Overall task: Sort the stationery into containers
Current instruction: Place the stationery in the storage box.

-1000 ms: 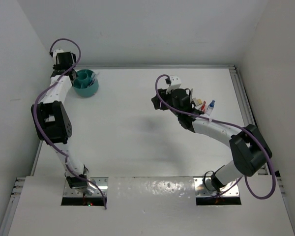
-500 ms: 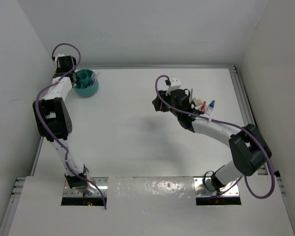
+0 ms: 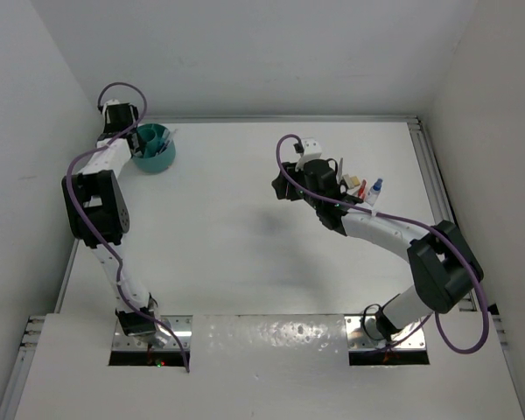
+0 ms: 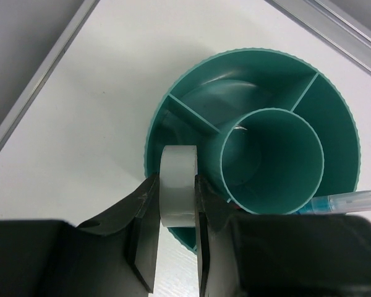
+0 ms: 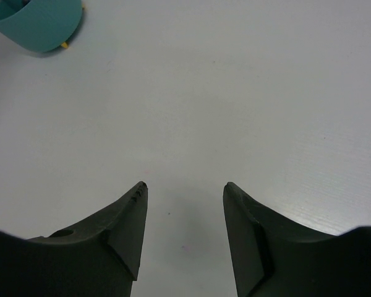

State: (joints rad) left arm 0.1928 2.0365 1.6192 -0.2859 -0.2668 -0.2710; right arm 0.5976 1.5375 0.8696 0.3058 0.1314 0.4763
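Note:
The round teal organiser (image 4: 334, 111) fills the left wrist view, with a central tube and dividers; a blue pen (image 4: 349, 201) lies in its right side. My left gripper (image 4: 177, 178) is shut on the tape ring (image 4: 178, 198), held edge-on just above the organiser's near-left rim. In the top view the organiser (image 3: 153, 149) stands at the back left with my left gripper (image 3: 136, 133) over it. My right gripper (image 3: 281, 186) hangs open over bare table, nothing between its fingers. Behind it lie a beige block (image 3: 353, 182), a red pen (image 3: 360, 191) and a blue-capped bottle (image 3: 375, 187).
A raised metal rail (image 3: 424, 166) runs along the table's right edge and another (image 4: 43, 68) passes close to the organiser on the left. White walls enclose the table at the back and sides. The right wrist view catches the organiser (image 5: 37, 21) at its top left corner.
My left arm has moved down toward the table, keeping the tape ring over the organiser. The right gripper has stayed in place, its jaws a touch narrower.

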